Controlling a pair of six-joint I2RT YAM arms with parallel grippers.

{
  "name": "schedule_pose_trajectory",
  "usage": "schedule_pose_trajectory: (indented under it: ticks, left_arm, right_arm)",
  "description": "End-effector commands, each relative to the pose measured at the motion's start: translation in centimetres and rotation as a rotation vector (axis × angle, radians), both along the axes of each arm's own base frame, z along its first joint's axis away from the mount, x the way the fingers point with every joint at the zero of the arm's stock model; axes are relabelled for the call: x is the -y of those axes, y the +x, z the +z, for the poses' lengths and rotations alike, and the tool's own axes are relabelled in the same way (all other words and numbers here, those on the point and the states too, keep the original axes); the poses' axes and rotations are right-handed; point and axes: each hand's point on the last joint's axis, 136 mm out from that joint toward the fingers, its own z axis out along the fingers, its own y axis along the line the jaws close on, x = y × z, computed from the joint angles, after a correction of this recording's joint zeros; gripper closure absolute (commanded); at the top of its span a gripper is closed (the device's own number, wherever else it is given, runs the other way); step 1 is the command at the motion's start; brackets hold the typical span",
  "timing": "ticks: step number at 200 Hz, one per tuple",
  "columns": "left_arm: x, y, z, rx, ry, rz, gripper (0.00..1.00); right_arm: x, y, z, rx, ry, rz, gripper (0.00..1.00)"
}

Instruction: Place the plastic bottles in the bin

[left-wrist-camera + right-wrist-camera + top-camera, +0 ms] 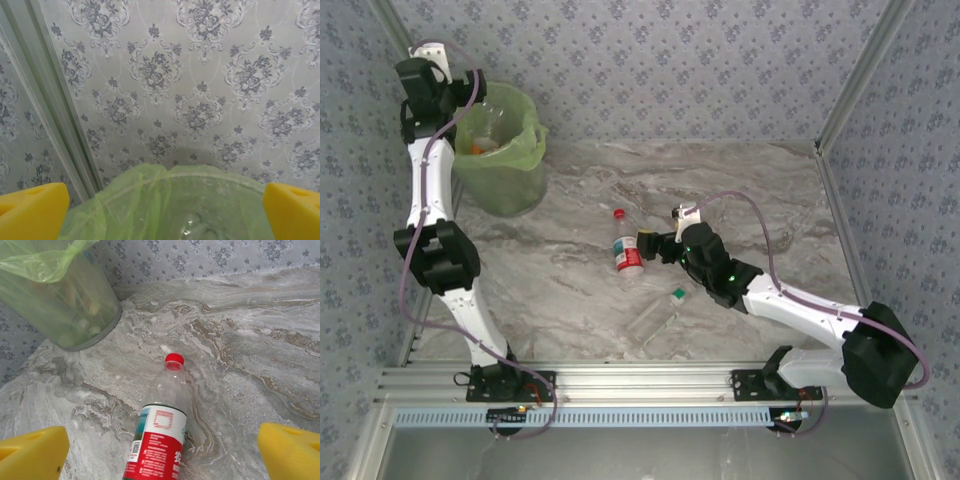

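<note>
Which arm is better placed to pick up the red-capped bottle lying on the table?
Right. The right pincer, open, faces the red-capped bottle up close; the left pincer hangs open over the bin, far away.

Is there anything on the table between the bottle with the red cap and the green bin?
No, just bare marble table between the red-capped bottle and the bin. The top view and the right wrist view both show it.
</note>
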Motion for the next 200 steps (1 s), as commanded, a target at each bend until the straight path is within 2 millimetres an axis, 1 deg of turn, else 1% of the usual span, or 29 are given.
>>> schedule_pose_trajectory:
  ticks: [1,8,25,36,66,88,91,93,96,104,115,149,167,172,200]
  left_arm:
    - [1.1,-2.4,2.5,0.001,-0.05,0.041,0.01]
    - [1.2,-2.7,2.5,-0.013,-0.07,0.067,0.01]
    - [2.1,-3.5,2.6,-0.04,-0.121,0.082,0.01]
    - [3.1,-3.9,2.6,-0.046,-0.156,0.067,0.01]
    - [5.6,-5.5,3.0,-0.034,-0.259,0.034,0.01]
    - [7.7,-6.5,2.4,-0.028,-0.356,-0.029,0.01]
    - [8.0,-6.7,2.9,-0.015,-0.366,-0.041,0.01]
    - [8.2,-6.8,2.1,-0.029,-0.373,-0.044,0.01]
    - [8.5,-6.9,1.7,-0.034,-0.382,-0.051,0.01]
    - [9.2,-7.4,1.2,-0.039,-0.399,-0.066,0.01]
    - [9.9,-8.0,0.5,-0.05,-0.423,-0.073,0.01]
    - [12.6,-10.0,-2.4,-0.117,-0.503,-0.127,0.01]
    - [13.8,-11.2,-3.5,-0.147,-0.529,-0.145,0.01]
    - [14.1,-11.6,-3.9,-0.156,-0.537,-0.152,0.01]
    - [15.3,-13.7,-5.3,-0.173,-0.586,-0.163,0.01]
  right_arm:
    - [0.7,-0.3,0.1,-0.011,-0.004,-0.031,0.01]
    - [0.9,-0.3,0.0,-0.014,-0.008,-0.037,0.01]
    - [1.6,-0.3,-0.3,-0.027,-0.014,-0.071,0.01]
    - [2.1,-0.3,-0.6,-0.035,-0.017,-0.092,0.01]
    - [3.8,-0.7,-2.3,-0.097,-0.048,-0.155,0.01]
    - [4.8,-1.4,-3.7,-0.164,-0.073,-0.181,0.01]
    - [4.8,-1.6,-3.9,-0.174,-0.076,-0.181,0.01]
    - [4.9,-1.7,-4.0,-0.182,-0.079,-0.18,0.01]
    - [5.0,-1.8,-4.2,-0.193,-0.084,-0.179,0.01]
    - [5.3,-2.3,-4.8,-0.219,-0.107,-0.176,0.01]
    - [6.1,-2.9,-5.6,-0.277,-0.101,-0.215,0.01]
    - [9.3,-5.3,-8.1,-0.485,-0.127,-0.372,0.02]
    - [10.2,-6.5,-8.7,-0.585,-0.11,-0.445,0.02]
    - [10.6,-7.1,-9.1,-0.623,-0.117,-0.468,0.03]
    - [10.0,-8.1,-10.0,-0.759,-0.038,-0.523,0.04]
